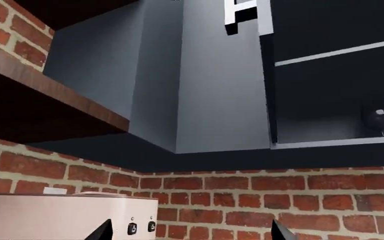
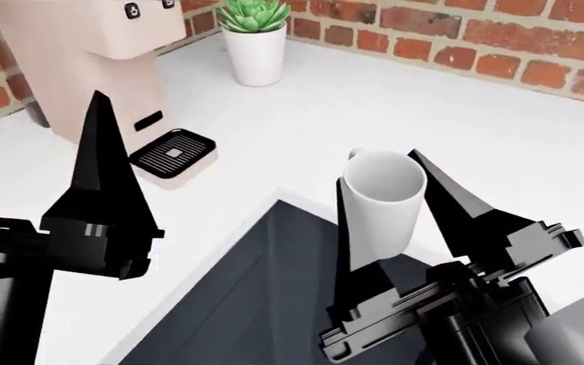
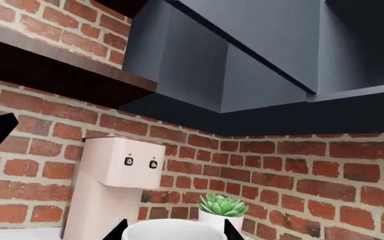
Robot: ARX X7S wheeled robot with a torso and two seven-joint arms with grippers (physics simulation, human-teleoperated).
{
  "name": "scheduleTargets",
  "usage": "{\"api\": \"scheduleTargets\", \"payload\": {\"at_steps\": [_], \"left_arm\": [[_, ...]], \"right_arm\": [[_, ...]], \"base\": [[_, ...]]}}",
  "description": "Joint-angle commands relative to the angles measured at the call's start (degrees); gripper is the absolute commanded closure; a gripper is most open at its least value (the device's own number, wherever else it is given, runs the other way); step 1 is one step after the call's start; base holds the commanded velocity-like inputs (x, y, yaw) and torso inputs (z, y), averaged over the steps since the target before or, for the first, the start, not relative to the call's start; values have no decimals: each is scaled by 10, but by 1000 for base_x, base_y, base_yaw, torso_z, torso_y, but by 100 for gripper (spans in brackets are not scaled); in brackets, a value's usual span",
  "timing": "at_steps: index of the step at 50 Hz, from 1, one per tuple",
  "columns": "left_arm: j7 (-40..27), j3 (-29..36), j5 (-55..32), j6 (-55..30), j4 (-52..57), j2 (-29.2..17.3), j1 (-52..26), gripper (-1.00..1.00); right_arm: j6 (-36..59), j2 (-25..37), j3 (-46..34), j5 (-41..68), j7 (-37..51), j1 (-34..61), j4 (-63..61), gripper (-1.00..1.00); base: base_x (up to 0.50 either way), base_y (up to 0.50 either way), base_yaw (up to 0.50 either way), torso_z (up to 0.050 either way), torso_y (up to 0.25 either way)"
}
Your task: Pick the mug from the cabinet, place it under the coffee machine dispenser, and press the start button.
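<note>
We have the mug (image 2: 382, 199) in hand: in the head view our right end effector (image 2: 385, 220) has its two black fingers (image 2: 459, 205) pressed against either side of the white cup, holding it upright and open-mouthed above the edge of the white bench (image 2: 455, 122). So the pick from the cabinet (image 1: 325, 95) looks done (the left wrist view shows its open shelf with only a dark wine glass (image 1: 377, 118) on it). What is left, as we judge it, is the carry and the set-down: the coffee machine (image 2: 89, 61) stands well apart from the mug, up at about ten o'clock in the head view, with its black drip tray (image 2: 173, 153) bare below the overhanging dispenser (image 2: 150, 30). The right wrist view backs this up, with the mug rim low in frame and the pale pink machine and a potted plant (image 3: 222, 210) beyond it against the brick wall (image 3: 325, 170). Our left end effector (image 2: 43, 160) hangs empty at nine o'clock, fingers spread wide, closer to the machine than the right one. The two small buttons (image 2: 133, 10) on the machine's face are untouched by either arm, so the start press has not yet come.
</note>
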Motion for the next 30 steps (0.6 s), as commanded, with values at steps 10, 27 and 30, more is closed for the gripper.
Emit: {"api": "scheduleTargets", "payload": {"at_steps": [10,27,30], "left_arm": [[-10,12,-1,10,1,-11,-4,-100],[-15,22,0,17,0,-17,-10,-100],[-16,24,0,18,-1,-18,-10,-100]], "right_arm": [[5,-1,-7,-9,0,9,-1,100],[0,0,-12,-9,-1,11,1,100],[-1,0,-13,-8,-1,11,2,100]], "base": [[69,47,500,0,0],[66,54,500,0,1],[62,57,500,0,0]]}}
